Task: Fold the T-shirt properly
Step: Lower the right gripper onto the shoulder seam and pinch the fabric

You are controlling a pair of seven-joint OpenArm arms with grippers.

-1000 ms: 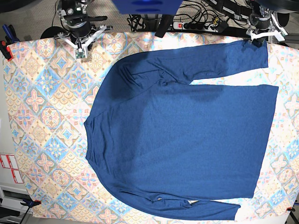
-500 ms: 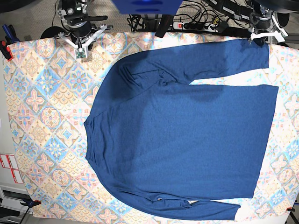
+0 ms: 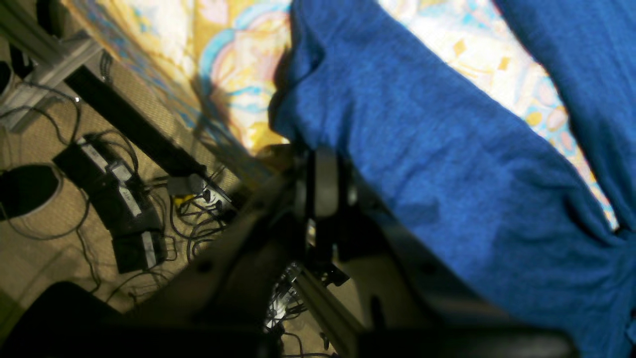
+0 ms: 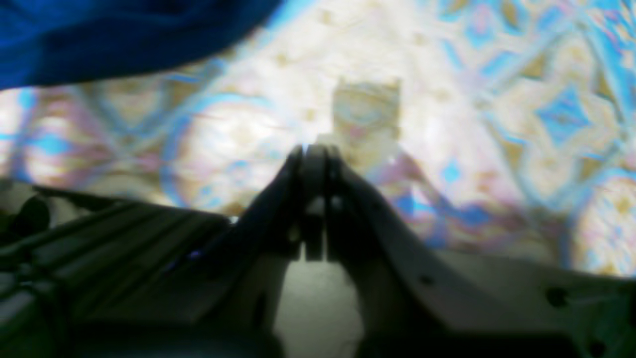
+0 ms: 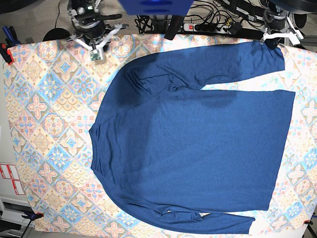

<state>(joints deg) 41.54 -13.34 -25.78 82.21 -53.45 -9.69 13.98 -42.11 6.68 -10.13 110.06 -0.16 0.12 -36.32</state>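
The left end effector (image 3: 318, 164) is pinched closed on the cuff of the T-shirt (image 5: 198, 139) at the counter's far edge. The right end effector (image 4: 313, 154) is closed on nothing above the patterned tablecloth (image 5: 49, 124). The T-shirt lies spread flat across the counter, both sleeves extended.

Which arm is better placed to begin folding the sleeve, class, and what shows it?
The left. Its left gripper is shut at the cuff of the T-shirt. The right gripper is shut over bare tablecloth, apart from the fabric.
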